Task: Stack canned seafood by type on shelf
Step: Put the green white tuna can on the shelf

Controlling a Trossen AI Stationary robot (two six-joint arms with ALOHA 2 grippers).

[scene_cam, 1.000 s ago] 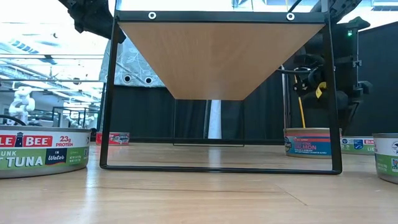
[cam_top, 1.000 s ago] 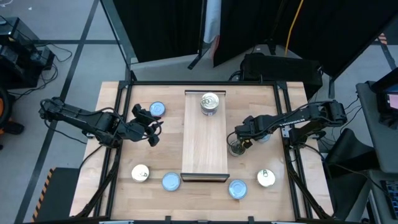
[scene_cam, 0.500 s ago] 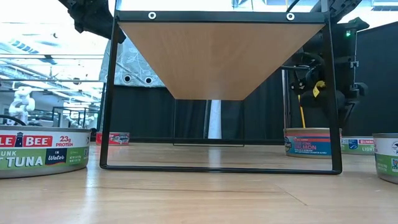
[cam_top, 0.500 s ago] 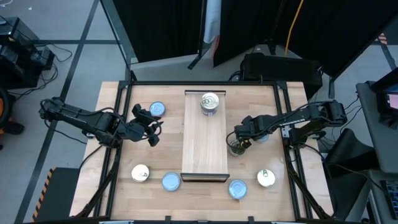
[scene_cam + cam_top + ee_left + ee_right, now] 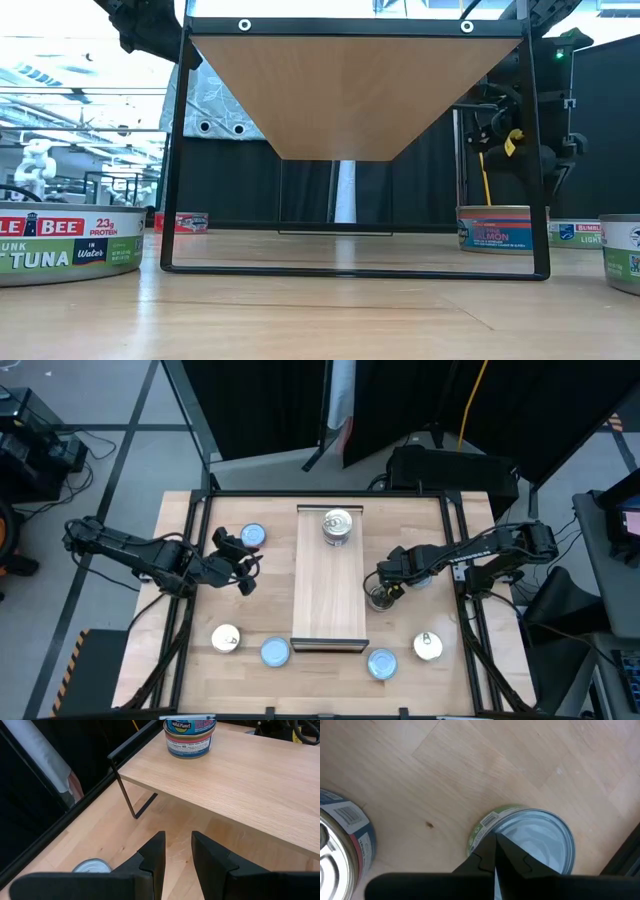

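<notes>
The shelf [image 5: 327, 575] is a long light-wood board on a black frame in the middle of the table. A stack of two cans, the upper one silver-topped, stands at its far end. My right gripper [image 5: 495, 840] is shut, pointing steeply down over a green-labelled, silver-topped can [image 5: 535, 837] that stands on the table just right of the shelf [image 5: 380, 598]. My left gripper [image 5: 177, 845] hovers left of the shelf, open, with nothing between its fingers. It points toward the cans on the shelf [image 5: 190, 737]. My right gripper's shut fingertips [image 5: 492, 842] stand at the near rim [image 5: 487, 827] of the green-labelled can, coming from above. I cannot tell whether they touch it. The can stands upright on the table.
Loose cans stand on the table: a blue-topped one [image 5: 253, 536] at the far left, a cream one [image 5: 226, 639] and a blue one [image 5: 275, 652] at the near left, and a blue [image 5: 382, 663] and a cream [image 5: 428, 647] at the near right. A pull-tab can [image 5: 337, 850] stands close to my right gripper.
</notes>
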